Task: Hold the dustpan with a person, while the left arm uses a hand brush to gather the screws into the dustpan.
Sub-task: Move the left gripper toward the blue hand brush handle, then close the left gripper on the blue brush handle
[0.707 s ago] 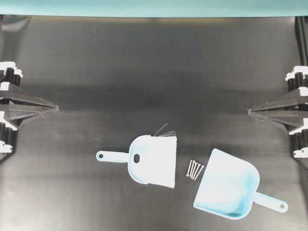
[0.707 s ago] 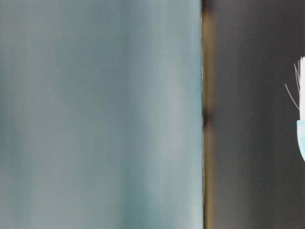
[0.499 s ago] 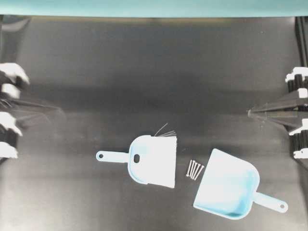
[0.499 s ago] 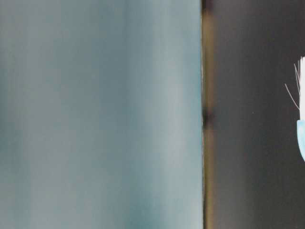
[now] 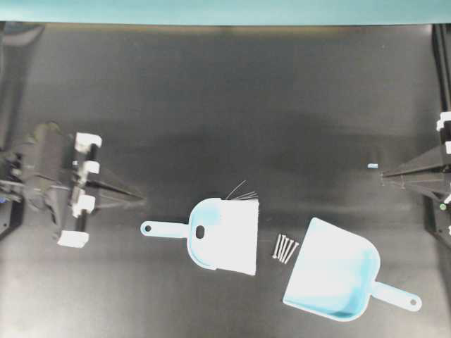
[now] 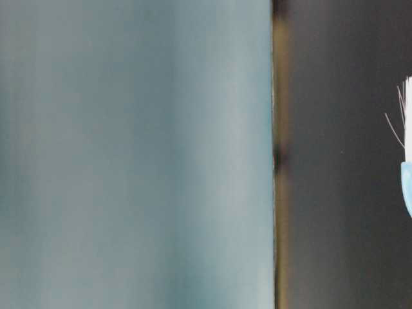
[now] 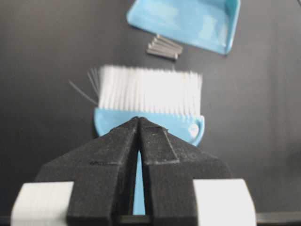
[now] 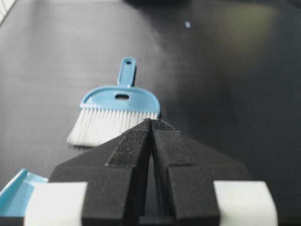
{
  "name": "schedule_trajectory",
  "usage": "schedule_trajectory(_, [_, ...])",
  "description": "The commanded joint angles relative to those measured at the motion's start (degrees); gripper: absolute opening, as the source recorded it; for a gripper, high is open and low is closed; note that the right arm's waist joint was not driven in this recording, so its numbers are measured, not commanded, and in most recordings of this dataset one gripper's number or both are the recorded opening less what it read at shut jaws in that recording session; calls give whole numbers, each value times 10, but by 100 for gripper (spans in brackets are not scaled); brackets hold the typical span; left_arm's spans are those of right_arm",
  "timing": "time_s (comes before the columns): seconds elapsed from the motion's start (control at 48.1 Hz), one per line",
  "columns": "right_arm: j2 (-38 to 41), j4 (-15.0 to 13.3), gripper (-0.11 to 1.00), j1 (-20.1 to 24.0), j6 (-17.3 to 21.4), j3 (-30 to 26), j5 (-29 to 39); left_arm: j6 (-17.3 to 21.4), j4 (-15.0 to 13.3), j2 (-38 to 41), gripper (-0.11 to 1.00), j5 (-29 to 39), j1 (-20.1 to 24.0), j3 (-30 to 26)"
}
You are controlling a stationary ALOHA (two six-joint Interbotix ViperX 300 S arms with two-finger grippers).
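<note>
Hand brush (image 5: 224,234) is lying flat on the counter (image 5: 211,105), bristles facing the screws (image 5: 285,248) and the dustpan (image 5: 332,278) mouth beyond, handle pointing at the left end effector (image 5: 137,201), which is nearing it pressed together, holding nothing.

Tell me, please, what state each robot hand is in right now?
Left hand: closed, holding nothing; the hand brush lies apart from it on the table.
Right hand: closed, holding nothing.
</note>
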Motion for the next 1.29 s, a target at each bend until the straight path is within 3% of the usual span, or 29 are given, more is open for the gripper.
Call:
schedule_trajectory(0.0, [-2,2,0,0,4,3,-2,-11,1,36,2,-54,-4,4])
schedule_trajectory(0.104, [-3,1,0,0,4,5,0,-16,1,71,22,-101,-8,17])
schedule_trajectory(0.27, [-5,1,0,0,4,9,0,-14,1,150,73,-191,-21,30])
schedule_trajectory(0.354, [-7,1,0,0,4,11,0,-7,1,194,87,-227,-31,25])
schedule_trajectory(0.437, [-11,1,0,0,4,12,1,-4,1,248,83,-257,-33,18])
schedule_trajectory(0.582, [-21,1,0,0,5,15,5,6,1,316,86,-289,-31,0])
schedule_trajectory(0.811, [-33,5,0,0,5,20,10,11,1,374,86,-286,-19,-34])
schedule_trajectory(1.123, [-35,6,0,0,6,28,10,40,1,402,86,-148,-18,-83])
schedule_trajectory(1.269, [-37,8,0,0,6,30,10,41,1,408,86,-135,-25,-88])
